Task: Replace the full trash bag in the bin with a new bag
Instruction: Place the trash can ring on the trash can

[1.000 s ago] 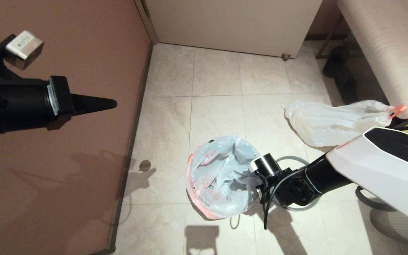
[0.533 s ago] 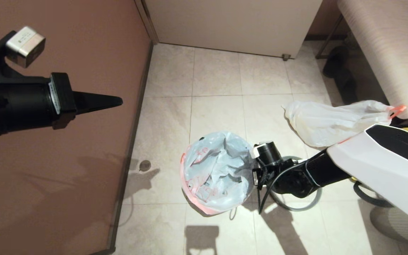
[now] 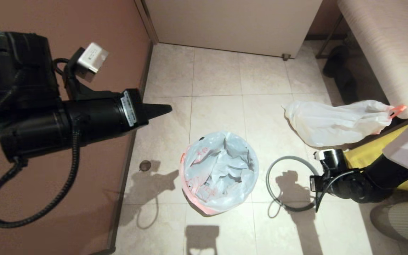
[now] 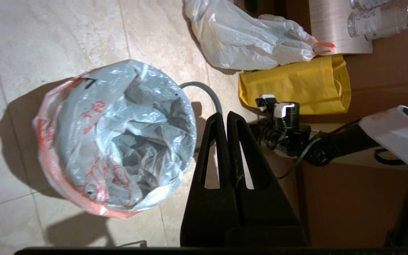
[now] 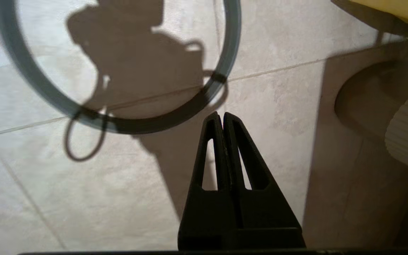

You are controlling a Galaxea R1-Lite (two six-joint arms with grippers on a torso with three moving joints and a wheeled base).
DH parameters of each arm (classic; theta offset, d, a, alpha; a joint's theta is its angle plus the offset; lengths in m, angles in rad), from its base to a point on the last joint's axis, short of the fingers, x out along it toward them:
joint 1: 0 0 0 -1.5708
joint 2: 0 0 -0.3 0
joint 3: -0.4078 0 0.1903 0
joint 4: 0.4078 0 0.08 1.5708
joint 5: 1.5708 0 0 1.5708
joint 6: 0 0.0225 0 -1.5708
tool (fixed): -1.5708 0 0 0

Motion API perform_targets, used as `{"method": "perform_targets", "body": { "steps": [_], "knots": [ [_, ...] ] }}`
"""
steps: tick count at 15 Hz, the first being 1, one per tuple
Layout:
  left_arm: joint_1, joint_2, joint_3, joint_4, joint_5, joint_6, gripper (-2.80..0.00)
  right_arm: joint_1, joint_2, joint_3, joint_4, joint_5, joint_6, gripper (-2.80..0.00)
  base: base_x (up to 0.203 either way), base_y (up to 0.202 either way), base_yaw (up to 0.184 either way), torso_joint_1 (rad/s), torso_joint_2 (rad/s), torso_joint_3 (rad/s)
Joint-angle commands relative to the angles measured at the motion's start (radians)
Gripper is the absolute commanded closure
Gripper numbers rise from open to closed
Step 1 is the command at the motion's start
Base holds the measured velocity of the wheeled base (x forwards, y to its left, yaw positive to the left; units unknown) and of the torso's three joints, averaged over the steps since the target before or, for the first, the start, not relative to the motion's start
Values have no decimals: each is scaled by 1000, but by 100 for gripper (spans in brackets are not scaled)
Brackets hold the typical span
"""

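The new bag (image 3: 220,171), white with orange-red print, is spread over the mouth of the bin and drapes down its outside (image 4: 115,138); the bin itself is almost wholly covered. The grey hoop (image 3: 267,182) lies flat on the floor just right of the bin (image 5: 233,42). Further right, by the bench, lies the full trash bag (image 3: 331,122) with its orange tab (image 4: 246,39). My left gripper (image 3: 170,108) hangs high up, left of the bin, shut and empty (image 4: 224,115). My right gripper (image 5: 221,115) is shut and empty, low over the floor beside the hoop.
A big yellow bag (image 3: 370,152) lies at the right behind my right arm (image 4: 296,85). A brown wall (image 3: 48,212) runs along the left, a white cabinet (image 3: 232,24) stands at the back, and a wood-grain bench (image 3: 384,46) with dark shoes (image 3: 338,71) beneath stands at the right.
My right arm has drawn back to the right, off the bin's rim, uncovering the hoop. My left arm has swung right, towards the bin. The new bag stays spread over the bin.
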Motion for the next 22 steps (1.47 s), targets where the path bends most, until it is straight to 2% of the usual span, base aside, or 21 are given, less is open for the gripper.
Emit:
{"method": "perform_targets", "body": {
  "steps": [1, 3, 7, 8, 10, 12, 16, 17, 19, 20, 22],
  "knots": [
    [-37, 48, 17, -19, 7, -6, 0, -99, 146, 3, -98, 76, -59, 0, 0, 0, 0, 0, 0, 0],
    [-37, 77, 18, -23, 9, -7, 0, -122, 253, -109, -107, 127, -117, 0, 0, 0, 0, 0, 0, 0],
    [-31, 75, 20, -27, 11, -4, 0, -161, 411, -333, -71, 151, -254, 0, 0, 0, 0, 0, 0, 0],
    [-26, 79, 20, -27, 11, -5, 0, -181, 440, -380, -67, 152, -280, -280, 0, 0, 0, 0, 0, 0],
    [-16, 97, 20, -27, 14, -4, 0, -213, 511, -496, -45, 156, -312, -280, 0, 0, 0, 0, 0, 0],
    [-16, 98, 23, -28, 16, -3, 0, -238, 597, -679, 8, 158, -356, -280, 0, 0, 0, 0, 0, 0],
    [6, 101, 24, -56, 24, -1, 0, -277, 718, -966, 211, 161, -420, -280, 0, 0, 0, 0, 0, 0],
    [6, 100, 24, -56, 24, -1, 0, -283, 746, -1005, 282, 162, -425, -280, 0, 0, 0, 0, 0, 0],
    [6, 100, 24, -56, 24, -3, 0, -284, 765, -1009, 304, 171, -438, -280, 0, 0, 0, 0, 0, 0],
    [10, 98, 24, -56, 24, -3, 0, -283, 775, -1009, 310, 183, -463, 0, 0, 0, 0, 0, 0, 0],
    [15, 97, 23, -57, 24, -2, 0, -280, 776, -1009, 361, 185, -469, 0, 0, 0, 0, 0, 0, 0]
  ]
}}
